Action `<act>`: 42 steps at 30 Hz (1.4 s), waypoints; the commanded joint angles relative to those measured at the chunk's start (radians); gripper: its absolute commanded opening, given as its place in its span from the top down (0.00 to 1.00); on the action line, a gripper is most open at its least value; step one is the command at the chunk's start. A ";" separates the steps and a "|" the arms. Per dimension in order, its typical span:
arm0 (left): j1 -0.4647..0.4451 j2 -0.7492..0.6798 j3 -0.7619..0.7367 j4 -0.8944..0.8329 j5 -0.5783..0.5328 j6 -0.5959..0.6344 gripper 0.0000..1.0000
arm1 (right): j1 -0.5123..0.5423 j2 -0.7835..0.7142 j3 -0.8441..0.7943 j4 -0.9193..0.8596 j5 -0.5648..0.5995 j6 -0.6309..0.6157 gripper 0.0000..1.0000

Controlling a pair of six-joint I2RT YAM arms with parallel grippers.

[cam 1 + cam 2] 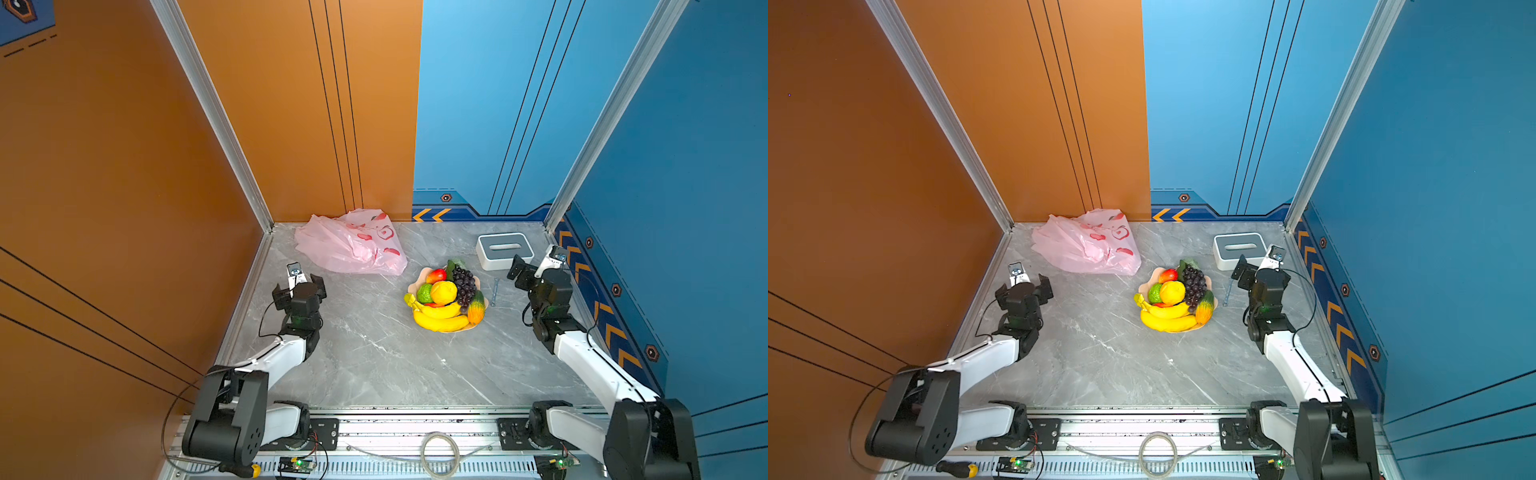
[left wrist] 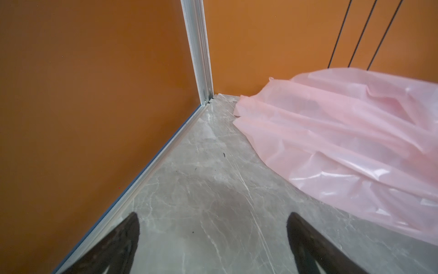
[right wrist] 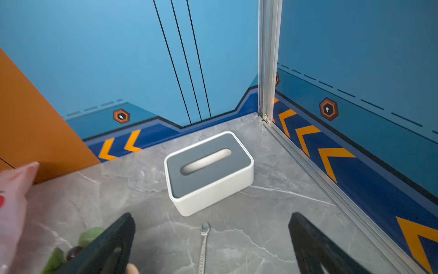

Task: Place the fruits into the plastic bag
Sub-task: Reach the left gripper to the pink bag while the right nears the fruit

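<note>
The fruits are piled in a peach bowl (image 1: 468,328) right of the table's middle: yellow bananas (image 1: 440,320), purple grapes (image 1: 464,282), orange (image 1: 444,292), lime (image 1: 424,293), mango (image 1: 436,275) and a green-to-orange oblong fruit (image 1: 477,307). The pink plastic bag (image 1: 349,245) (image 1: 1088,245) lies crumpled at the back, left of the bowl. My left gripper (image 1: 299,284) (image 2: 213,214) is open and empty over bare table near the bag (image 2: 343,142). My right gripper (image 1: 538,270) (image 3: 212,214) is open and empty, to the right of the bowl.
A white-and-grey slotted box (image 3: 208,170) (image 1: 504,249) stands in the back right corner. A small wrench (image 3: 203,246) (image 1: 494,291) lies between the bowl and the right arm. Orange and blue walls close three sides. A screwdriver (image 1: 241,469) lies on the front rail.
</note>
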 commanded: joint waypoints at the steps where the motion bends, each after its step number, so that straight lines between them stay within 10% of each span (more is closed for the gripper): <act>1: -0.008 -0.070 0.138 -0.391 -0.032 -0.165 0.02 | 0.023 -0.058 0.072 -0.282 -0.100 0.139 0.00; 9: -0.033 -0.066 0.456 -0.838 0.264 -0.271 0.02 | 0.092 -0.073 0.242 -0.577 -0.368 0.198 0.00; 20: 0.123 0.307 0.869 -1.031 0.723 -0.549 0.02 | 0.310 -0.052 0.294 -0.672 -0.373 0.219 0.00; 42: 0.169 1.017 1.545 -1.120 0.812 -0.767 0.02 | 0.485 -0.149 0.264 -0.741 -0.276 0.264 0.00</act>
